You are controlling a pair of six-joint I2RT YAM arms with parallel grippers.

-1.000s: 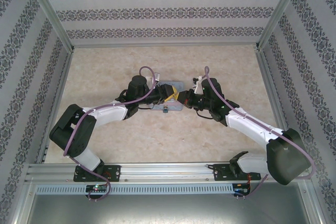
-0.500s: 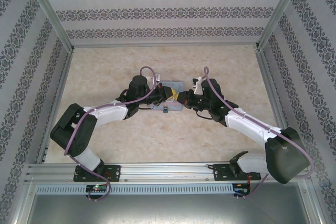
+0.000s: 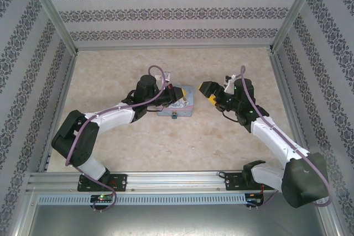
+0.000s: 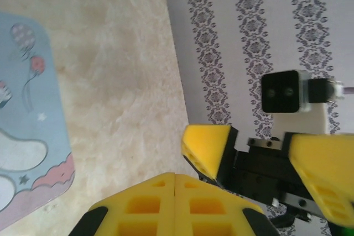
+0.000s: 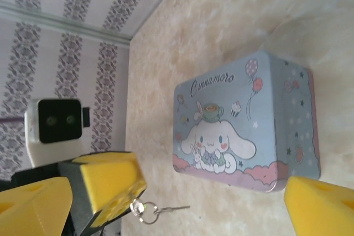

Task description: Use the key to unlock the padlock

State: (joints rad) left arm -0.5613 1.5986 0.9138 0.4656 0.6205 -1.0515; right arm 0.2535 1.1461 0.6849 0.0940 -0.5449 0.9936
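In the right wrist view the key [image 5: 172, 209] hangs on a small ring [image 5: 147, 213] from the tip of my left gripper [image 5: 119, 200], which is shut on the ring's flat metal end. In the left wrist view that gripper [image 4: 176, 176] has its yellow pads pressed together, hiding what they pinch. From above, my left gripper [image 3: 176, 96] sits over the pale-blue cartoon tin [image 3: 185, 103]. The tiny blue padlock [image 3: 173, 115] hangs at the tin's near edge. My right gripper [image 3: 209, 93] stands open to the right of the tin with nothing between its fingers.
The tin [image 5: 249, 120] lies flat on the beige marbled table [image 3: 166, 142], lid up. Patterned walls and metal frame posts [image 3: 55, 20] close in the table on three sides. The two wrists face each other a short way apart.
My right gripper has opened and drawn back to the right, away from the left one. My left gripper has closed and now holds the key alone, staying over the tin.
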